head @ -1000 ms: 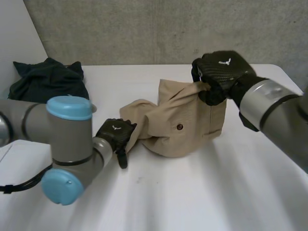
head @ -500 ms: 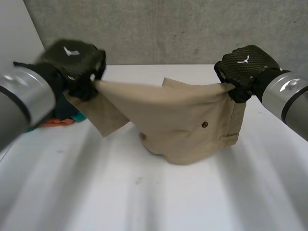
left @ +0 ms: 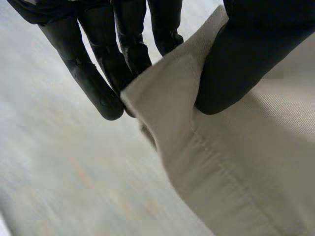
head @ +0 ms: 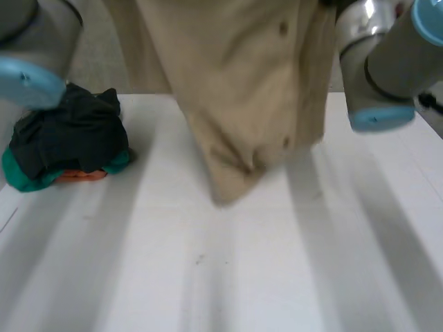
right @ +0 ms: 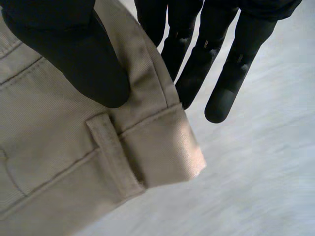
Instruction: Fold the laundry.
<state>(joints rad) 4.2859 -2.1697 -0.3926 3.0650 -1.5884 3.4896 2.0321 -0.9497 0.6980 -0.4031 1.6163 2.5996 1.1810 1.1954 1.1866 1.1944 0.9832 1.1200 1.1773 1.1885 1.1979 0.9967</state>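
here the tan shorts (head: pixel 242 104) hang lengthwise below the fingers (right: pixel 221 98), left hand (left: pixel 93 78) and right hand (right: pixel 74 49) each pinching a top corner, hem near the counter (head: pixel 311 263).

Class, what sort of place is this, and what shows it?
Likely a robotics lab: robot arms over a white table, a concrete wall, a heap of clothes near the hanging beige garment.

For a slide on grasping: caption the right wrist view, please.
Right hand pinching the waistband of tan trousers beside a belt loop, above the white table.
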